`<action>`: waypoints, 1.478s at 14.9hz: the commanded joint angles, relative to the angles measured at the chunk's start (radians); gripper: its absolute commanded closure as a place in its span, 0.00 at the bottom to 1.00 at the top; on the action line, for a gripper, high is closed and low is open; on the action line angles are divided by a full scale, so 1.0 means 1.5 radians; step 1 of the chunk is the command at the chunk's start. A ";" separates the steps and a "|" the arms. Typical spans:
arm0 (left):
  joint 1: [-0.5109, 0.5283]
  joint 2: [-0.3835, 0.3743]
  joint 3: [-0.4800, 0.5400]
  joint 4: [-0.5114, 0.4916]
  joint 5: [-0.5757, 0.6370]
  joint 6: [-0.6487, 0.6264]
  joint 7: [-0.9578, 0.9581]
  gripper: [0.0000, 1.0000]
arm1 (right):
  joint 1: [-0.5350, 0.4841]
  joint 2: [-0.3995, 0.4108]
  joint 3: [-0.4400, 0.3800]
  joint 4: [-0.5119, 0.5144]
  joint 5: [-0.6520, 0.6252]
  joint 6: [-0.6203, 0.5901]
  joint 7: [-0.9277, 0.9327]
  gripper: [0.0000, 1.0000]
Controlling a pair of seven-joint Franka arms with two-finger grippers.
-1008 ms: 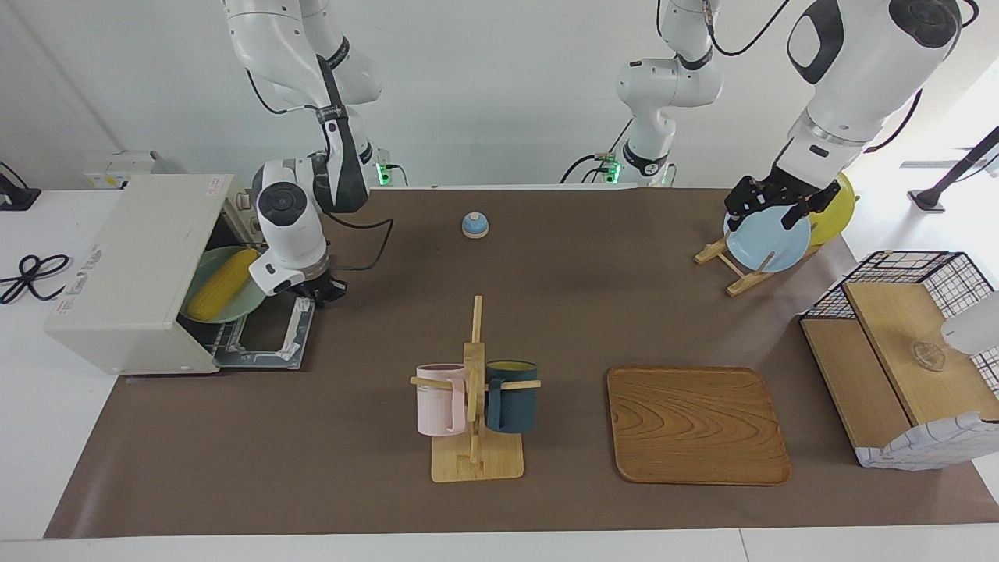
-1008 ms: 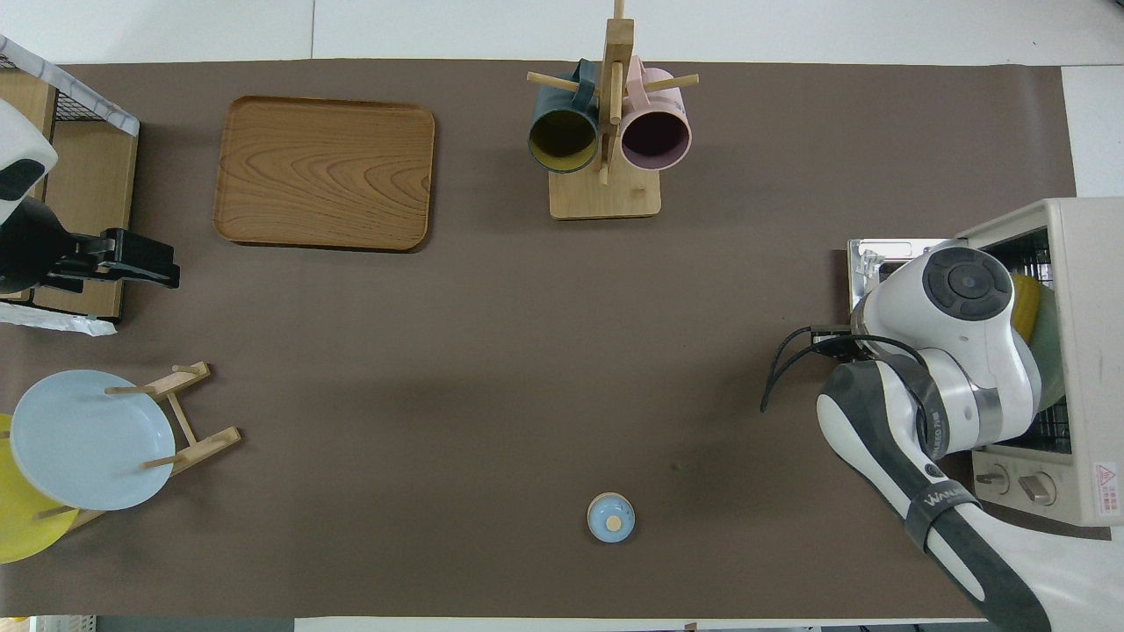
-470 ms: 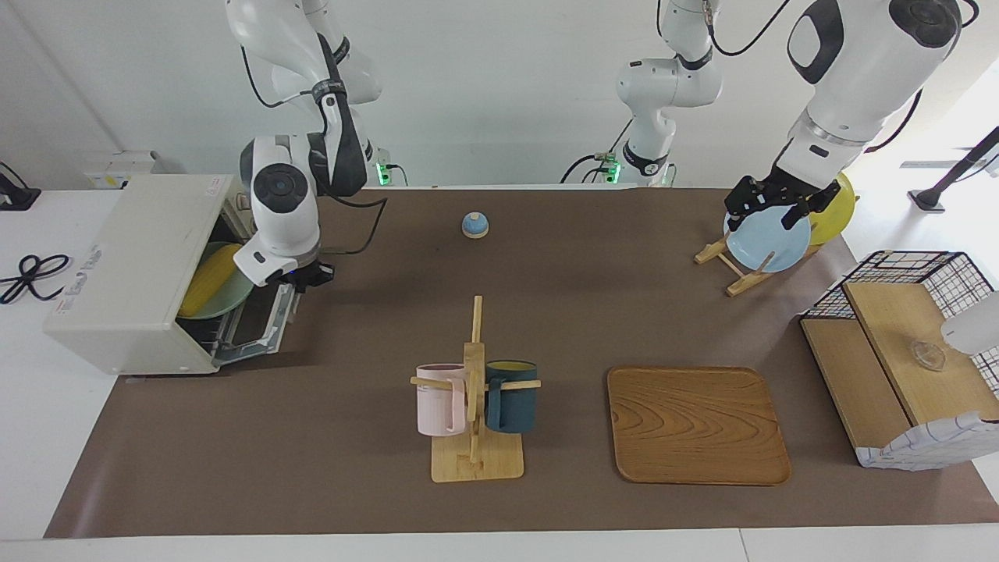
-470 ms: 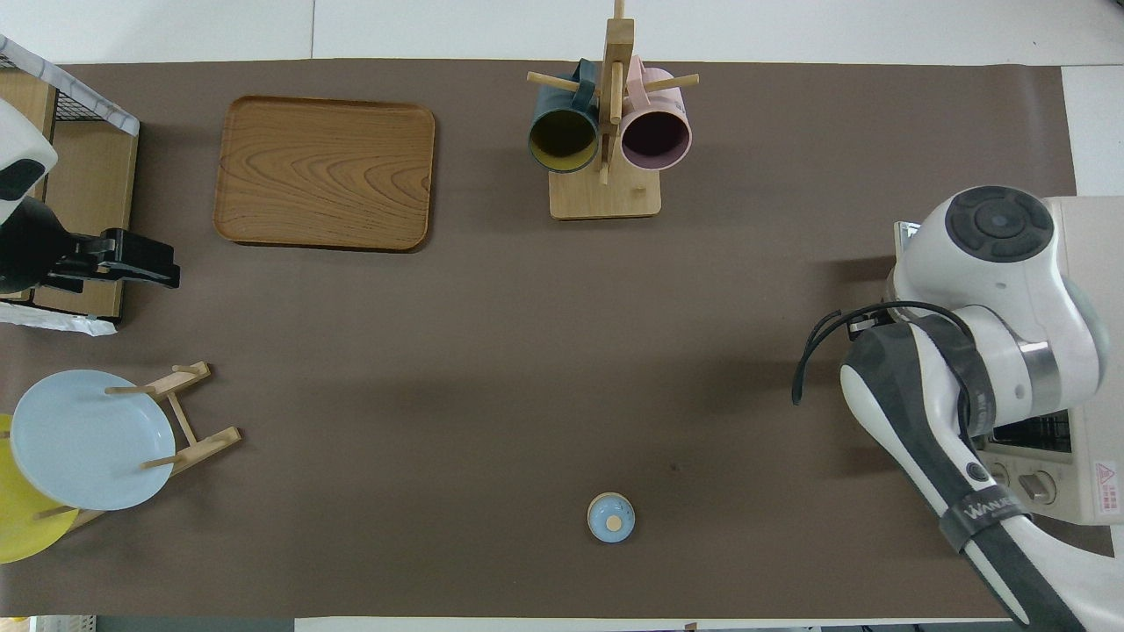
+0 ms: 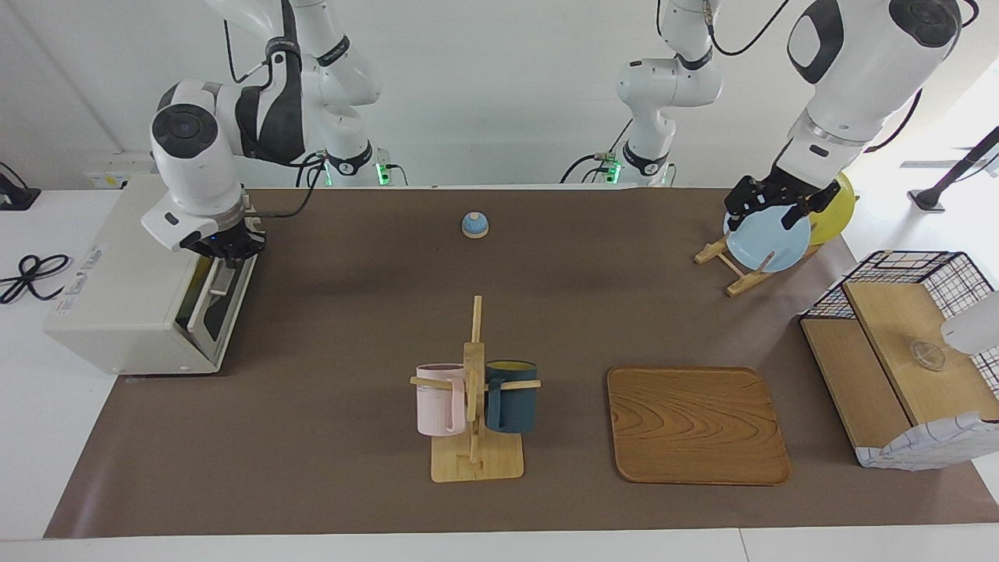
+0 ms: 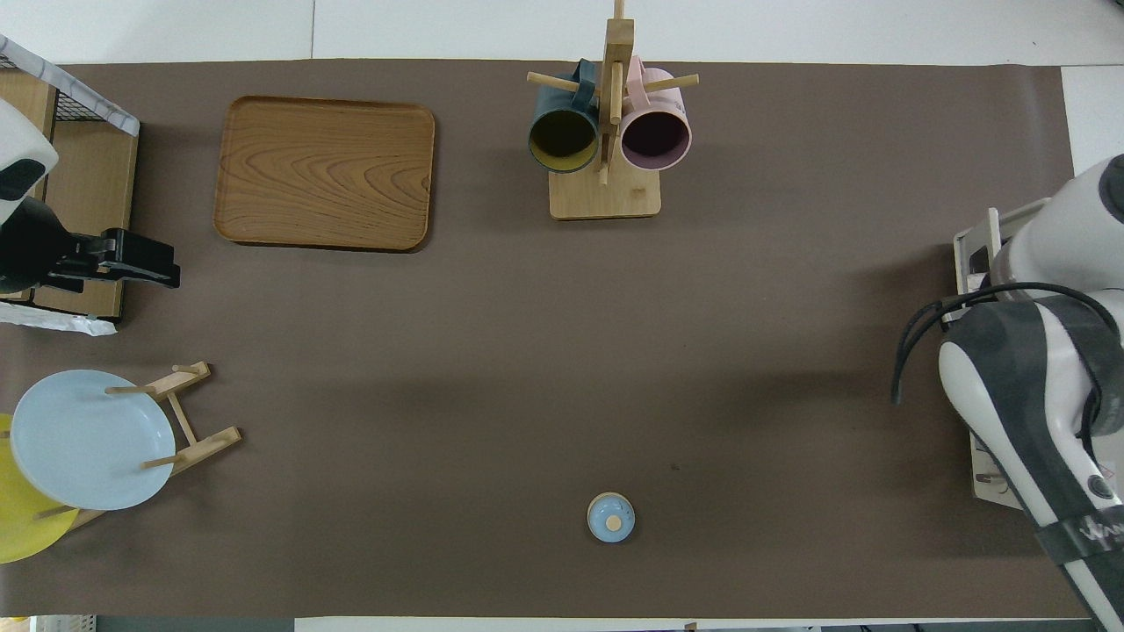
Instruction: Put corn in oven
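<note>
The off-white oven (image 5: 133, 265) stands at the right arm's end of the table. Its glass door (image 5: 218, 300) is tipped up, almost shut. My right gripper (image 5: 230, 248) is at the door's top edge, shut with nothing between its fingers. The corn is hidden inside the oven behind the door. In the overhead view only the oven's door edge (image 6: 973, 259) shows, and the right arm (image 6: 1036, 377) covers the rest and the gripper. My left gripper (image 5: 769, 207) waits in the air near the blue plate (image 5: 769, 243) at the left arm's end.
A wooden mug rack (image 5: 474, 390) with a pink and a dark mug stands mid-table. A wooden tray (image 5: 697, 425) lies beside it. A small blue knobbed lid (image 5: 474, 225) sits near the robots. A plate rack holds the blue plate and a yellow plate (image 5: 837, 209). A wire shelf basket (image 5: 897, 351) is at the table's end.
The right gripper swung the oven door up from flat open to almost shut. The corn on its green plate, seen inside before, is now hidden. The left arm has not moved.
</note>
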 commanded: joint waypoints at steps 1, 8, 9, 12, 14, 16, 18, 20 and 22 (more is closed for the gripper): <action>0.005 -0.015 -0.001 -0.014 -0.008 -0.002 -0.001 0.00 | -0.004 0.013 0.006 0.033 0.009 -0.029 -0.009 0.99; 0.005 -0.015 -0.001 -0.014 -0.008 -0.002 -0.001 0.00 | 0.006 0.040 0.021 0.221 0.091 -0.197 -0.011 0.93; 0.005 -0.015 -0.001 -0.014 -0.008 -0.002 -0.001 0.00 | 0.007 0.040 0.029 0.247 0.119 -0.216 -0.009 0.91; 0.005 -0.015 -0.001 -0.014 -0.008 -0.002 -0.001 0.00 | 0.007 0.041 0.050 0.285 0.166 -0.240 -0.006 0.78; 0.005 -0.015 -0.001 -0.014 -0.008 -0.002 -0.001 0.00 | 0.006 0.041 0.051 0.289 0.161 -0.265 -0.005 0.78; 0.005 -0.015 -0.001 -0.014 -0.008 -0.002 -0.001 0.00 | 0.006 0.039 0.051 0.292 0.165 -0.273 -0.005 0.62; 0.005 -0.015 -0.001 -0.014 -0.008 -0.002 0.000 0.00 | 0.007 0.032 0.051 0.290 0.166 -0.286 -0.005 0.35; 0.005 -0.015 -0.001 -0.014 -0.008 -0.002 -0.001 0.00 | 0.003 0.033 0.051 0.290 0.169 -0.282 -0.010 0.00; 0.005 -0.015 -0.001 -0.014 -0.008 -0.002 -0.001 0.00 | 0.018 0.034 0.044 0.294 0.171 -0.281 -0.005 0.00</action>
